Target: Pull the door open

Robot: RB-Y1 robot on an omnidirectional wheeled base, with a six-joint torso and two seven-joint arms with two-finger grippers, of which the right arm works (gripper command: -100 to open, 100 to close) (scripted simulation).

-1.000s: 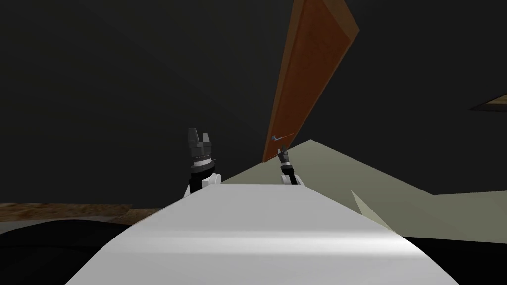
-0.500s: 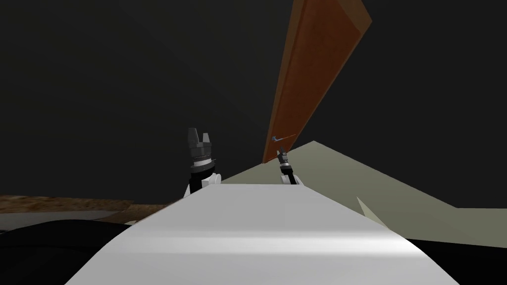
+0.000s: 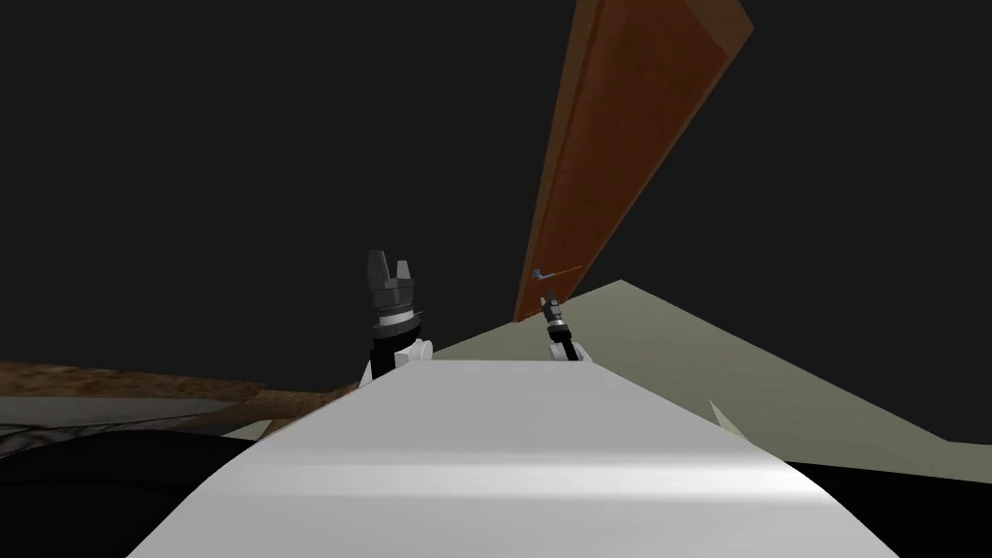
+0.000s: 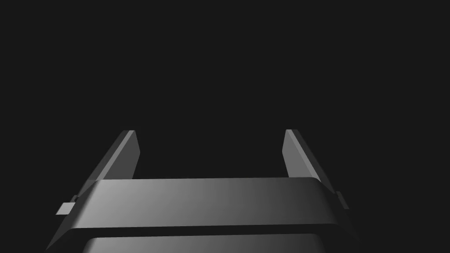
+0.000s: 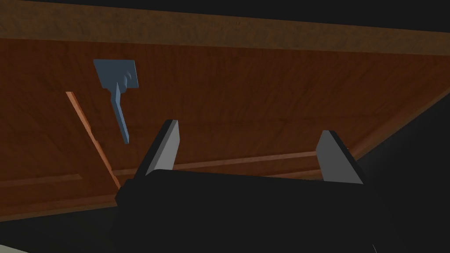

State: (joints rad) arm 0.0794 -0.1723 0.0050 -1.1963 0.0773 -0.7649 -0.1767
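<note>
A reddish-brown panelled door (image 3: pixel 620 126) stands shut in its frame in a dark wall, seen nearly edge-on in the head view. Its small blue-grey lever handle (image 3: pixel 542 274) sits near the door's free edge. My right gripper (image 3: pixel 552 302) hangs just below the handle, apart from it. In the right wrist view the door (image 5: pixel 263 96) lies close ahead; the lever handle (image 5: pixel 119 101) is off to the side of my right gripper (image 5: pixel 250 136), outside its open fingers, which hold nothing. My left gripper (image 3: pixel 388 263) is raised in front of the dark wall, and its fingers (image 4: pixel 127 151) stand open and empty.
A pale olive floor (image 3: pixel 678 358) spreads under the door and to the right. A brown wood-grain strip (image 3: pixel 126 383) runs along the lower left. The dark wall (image 3: pixel 242 145) spans the left and middle. Beyond the door on the right is a black area.
The door looks wider as my view shifts, its far top edge moving right in the head view. The floor edge and brown strip have shifted slightly. The left gripper holds the same place; the right one has shifted slightly left and down.
</note>
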